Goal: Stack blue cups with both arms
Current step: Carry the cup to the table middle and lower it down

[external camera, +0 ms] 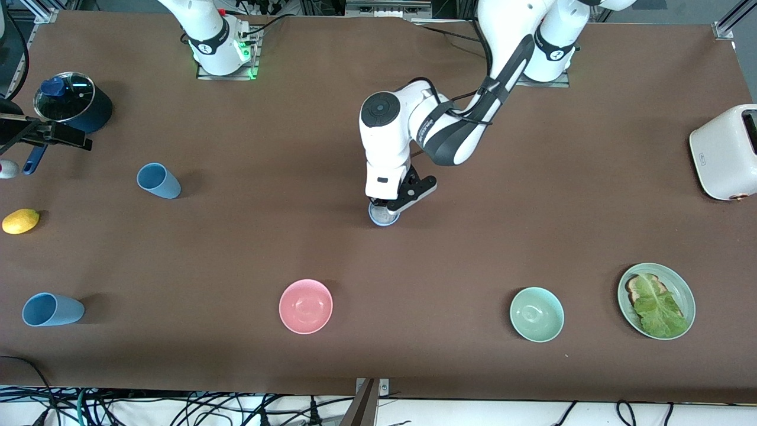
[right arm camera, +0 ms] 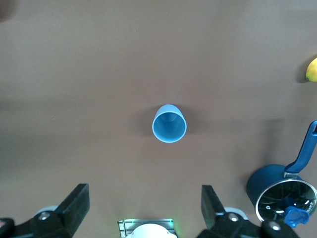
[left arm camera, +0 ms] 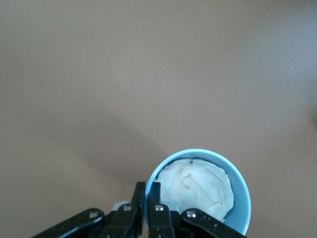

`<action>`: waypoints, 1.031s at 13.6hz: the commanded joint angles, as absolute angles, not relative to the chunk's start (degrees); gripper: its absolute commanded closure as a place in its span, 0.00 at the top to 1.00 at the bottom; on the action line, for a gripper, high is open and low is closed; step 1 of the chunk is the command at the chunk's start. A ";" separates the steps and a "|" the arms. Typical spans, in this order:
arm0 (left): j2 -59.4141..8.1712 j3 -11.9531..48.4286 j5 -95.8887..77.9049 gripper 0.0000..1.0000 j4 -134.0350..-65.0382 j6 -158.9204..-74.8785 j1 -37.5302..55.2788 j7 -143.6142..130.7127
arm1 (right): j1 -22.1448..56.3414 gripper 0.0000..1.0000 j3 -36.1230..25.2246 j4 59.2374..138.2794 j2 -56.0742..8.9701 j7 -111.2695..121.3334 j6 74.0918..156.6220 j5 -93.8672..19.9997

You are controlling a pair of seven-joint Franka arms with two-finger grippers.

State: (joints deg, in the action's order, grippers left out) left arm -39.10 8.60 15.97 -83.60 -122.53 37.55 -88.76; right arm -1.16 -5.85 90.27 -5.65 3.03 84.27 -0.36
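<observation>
Brown matte table surface point(external camera: 248, 248) seen from above, with two white jointed arms based along its robot edge. Left gripper point(external camera: 395, 204) is low at mid-table, its black fingers point(left arm camera: 148, 206) pressed together on the rim of an upright light-blue plastic cup point(external camera: 384, 216) — one finger outside the wall, the other inside; the cup holds crumpled white paper point(left arm camera: 198, 191). Right gripper point(right arm camera: 143, 201) waits high over the table near its own base, fingers spread wide and holding nothing; directly below it stands a second light-blue tapered cup point(external camera: 158, 180), toward the right arm's end of the table. A third light-blue cup point(external camera: 52, 309) sits nearer the front camera than the second — well apart from both grippers. Also present: dark blue lidded pot point(external camera: 74, 102), yellow lemon point(external camera: 20, 221), pink bowl point(external camera: 306, 306), mint-green bowl point(external camera: 537, 314), green plate point(external camera: 680, 284) bearing lettuce on toast, white toaster point(external camera: 724, 152).
</observation>
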 commanded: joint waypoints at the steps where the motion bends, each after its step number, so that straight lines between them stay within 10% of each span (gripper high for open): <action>1: -40.69 7.56 18.02 0.00 -80.17 -122.43 39.55 -91.92 | -1.85 1.00 -5.45 90.09 -5.36 3.87 83.67 -0.44; 14: -44.82 6.86 18.98 0.00 -79.63 -124.89 42.10 -98.96 | -1.76 1.00 -5.36 90.09 -5.36 3.87 83.67 -0.35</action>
State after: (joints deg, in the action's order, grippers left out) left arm -42.71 7.61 16.37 -81.47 -124.21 41.27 -96.76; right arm -1.18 -5.84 90.27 -5.65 3.03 84.27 -0.36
